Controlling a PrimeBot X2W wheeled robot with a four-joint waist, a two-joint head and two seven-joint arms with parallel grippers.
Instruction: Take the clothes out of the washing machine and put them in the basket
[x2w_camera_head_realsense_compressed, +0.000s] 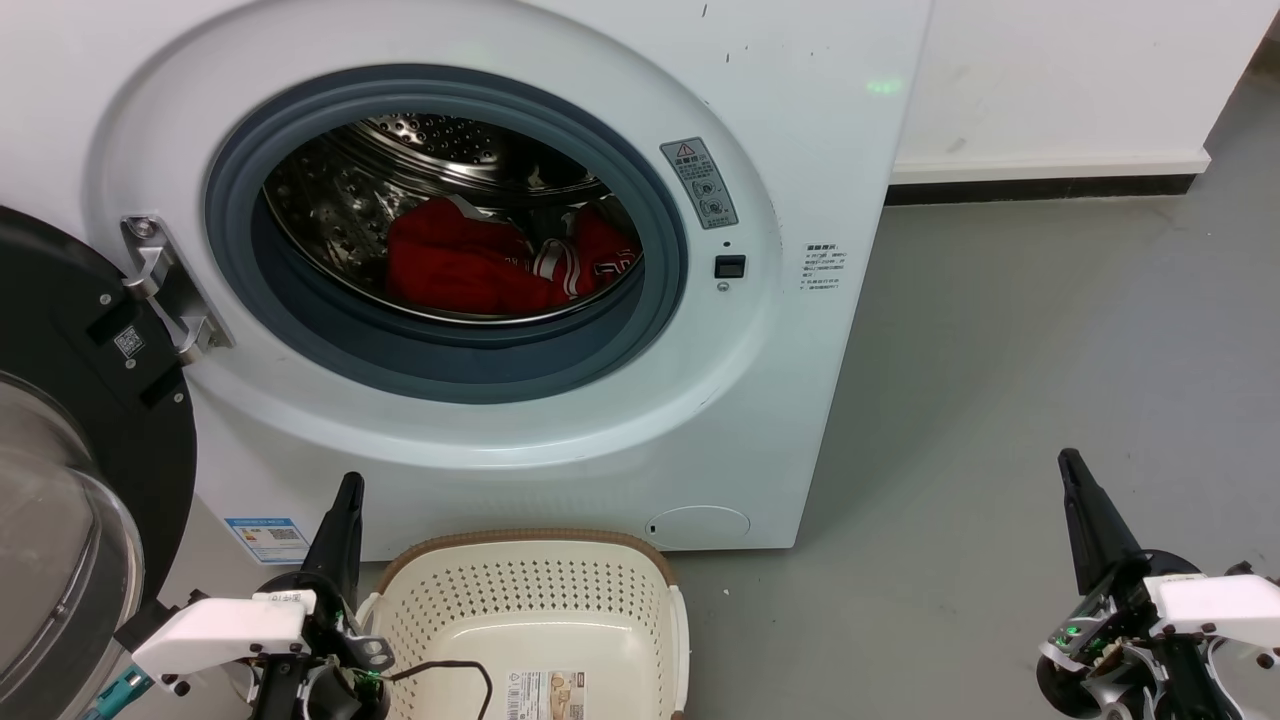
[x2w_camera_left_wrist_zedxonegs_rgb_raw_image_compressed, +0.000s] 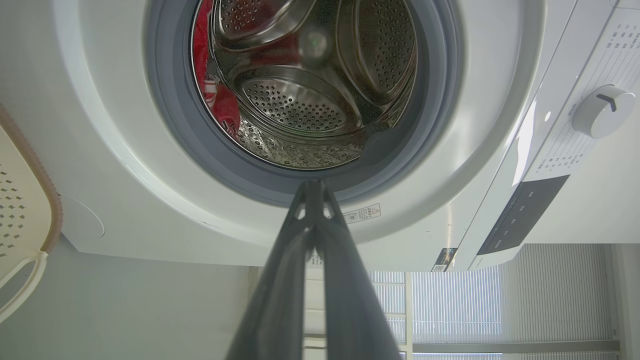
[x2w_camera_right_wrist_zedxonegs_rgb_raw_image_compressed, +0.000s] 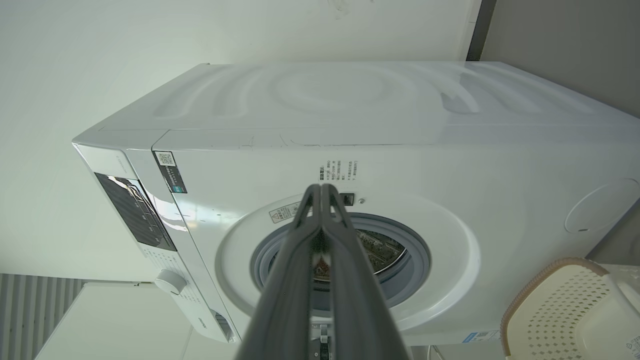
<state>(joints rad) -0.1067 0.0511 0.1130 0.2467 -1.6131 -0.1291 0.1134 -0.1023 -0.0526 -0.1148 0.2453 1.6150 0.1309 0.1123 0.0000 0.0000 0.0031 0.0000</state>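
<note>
Nothing has left the washing machine (x2w_camera_head_realsense_compressed: 800, 150) yet, as far as I can see. At its far left the black-rimmed glass door (x2w_camera_head_realsense_compressed: 60, 480) stands swung wide open. Low in front of the machine, the left gripper (x2w_camera_head_realsense_compressed: 347, 500) points up towards the opening, its two dark fingers pressed together with nothing between them. Just right of it, at the machine's foot, the cream laundry basket (x2w_camera_head_realsense_compressed: 530, 541) has no garment inside. Up in the machine's steel drum (x2w_camera_head_realsense_compressed: 440, 135) the red clothes (x2w_camera_head_realsense_compressed: 470, 265) lie bunched at the bottom. Well out to the machine's right, the right gripper (x2w_camera_head_realsense_compressed: 1078, 480) is likewise pinched closed and holds nothing. I judge the whole job is left to do: reaching in, gripping, carrying to the basket.
</note>
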